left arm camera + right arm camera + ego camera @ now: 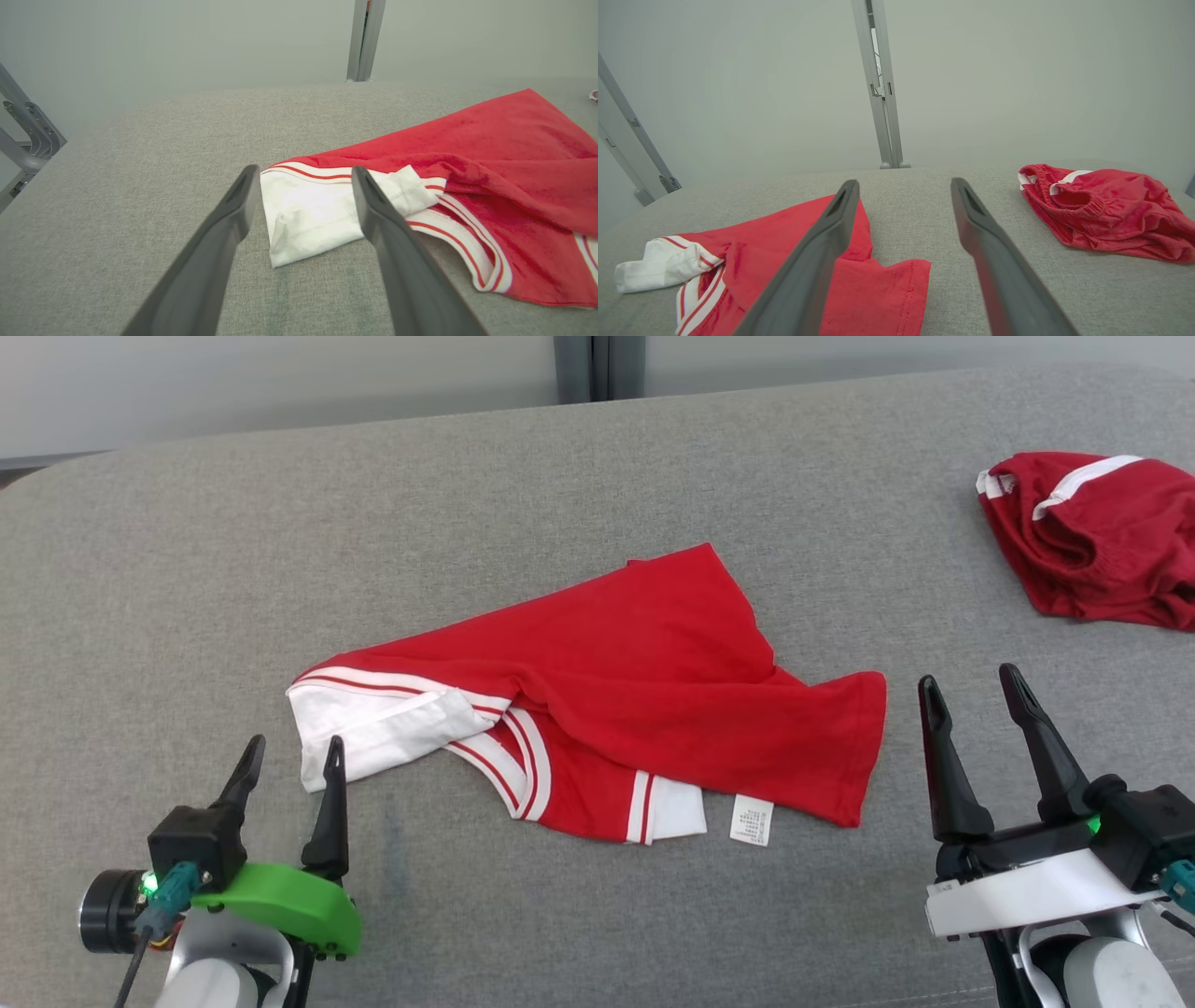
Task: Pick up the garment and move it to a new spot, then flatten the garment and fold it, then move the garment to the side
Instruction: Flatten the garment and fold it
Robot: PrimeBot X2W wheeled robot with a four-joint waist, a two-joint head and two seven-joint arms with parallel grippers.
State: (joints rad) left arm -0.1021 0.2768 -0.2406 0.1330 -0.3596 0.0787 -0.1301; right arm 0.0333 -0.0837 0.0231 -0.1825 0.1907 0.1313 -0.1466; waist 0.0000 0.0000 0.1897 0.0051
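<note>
The red garment (pixel 635 709) lay crumpled in the middle of the grey surface (pixel 280 541). Its long axis ran across the head view, from the white sleeve (pixel 373 728) at left to the red hem (pixel 864 747) at right. The left claw (pixel 294 743), jaws wide and empty, pointed at the sleeve from just beside it. The right claw (pixel 968 676), equally wide and empty, stood near the hem but apart. The left looked nearer for a first pinch; a second red garment (pixel 1092 541) lay well off right
</note>
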